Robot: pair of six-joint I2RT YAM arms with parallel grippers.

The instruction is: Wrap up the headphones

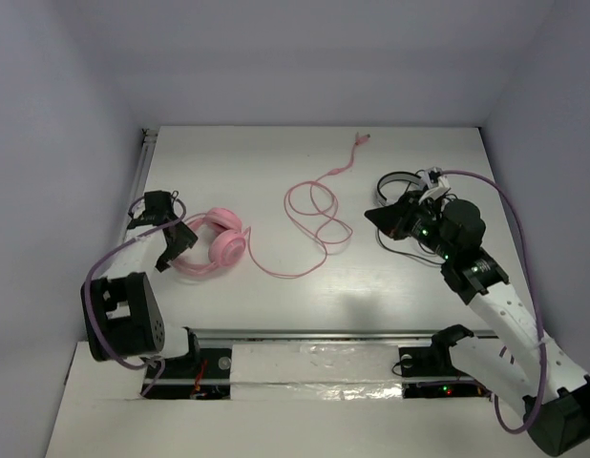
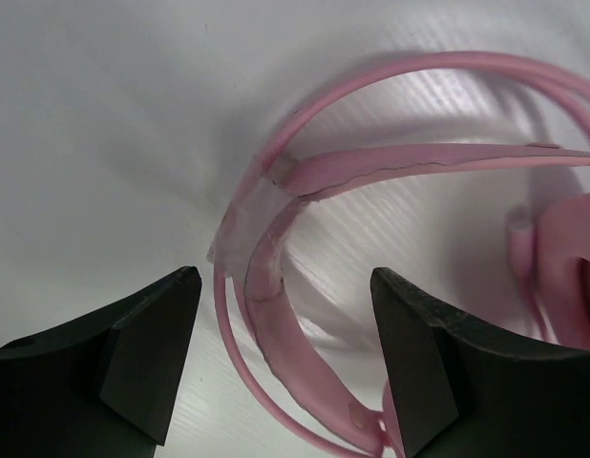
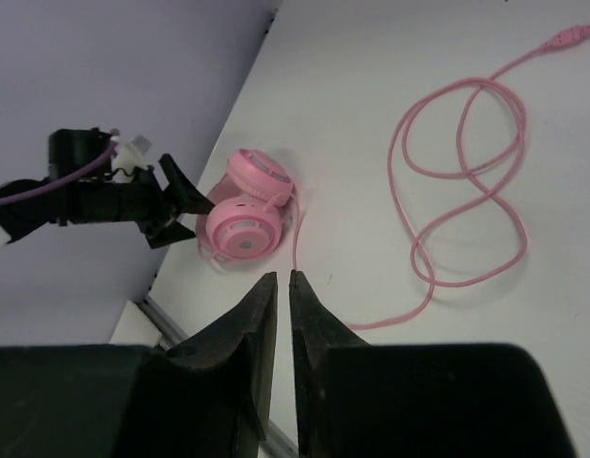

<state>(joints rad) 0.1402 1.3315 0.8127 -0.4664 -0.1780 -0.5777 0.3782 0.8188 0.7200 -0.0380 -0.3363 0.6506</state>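
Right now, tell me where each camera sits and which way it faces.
Top external: above and behind both arms, looking down at the table; both arms show.
Left wrist: on its arm, looking down past the open left tool at the headphones, astride their headband.
Right wrist: on its arm, looking across past the shut right tool toward headphones, cable and left arm.
Shared: top and right wrist both show headphones and cable.

Your left gripper (image 1: 178, 243) sits at the headband of the pink headphones (image 1: 221, 246). Their cable (image 1: 314, 215) loops across the table (image 1: 276, 153). Your right gripper (image 1: 375, 217) is beside the black-and-white headphones (image 1: 402, 181).
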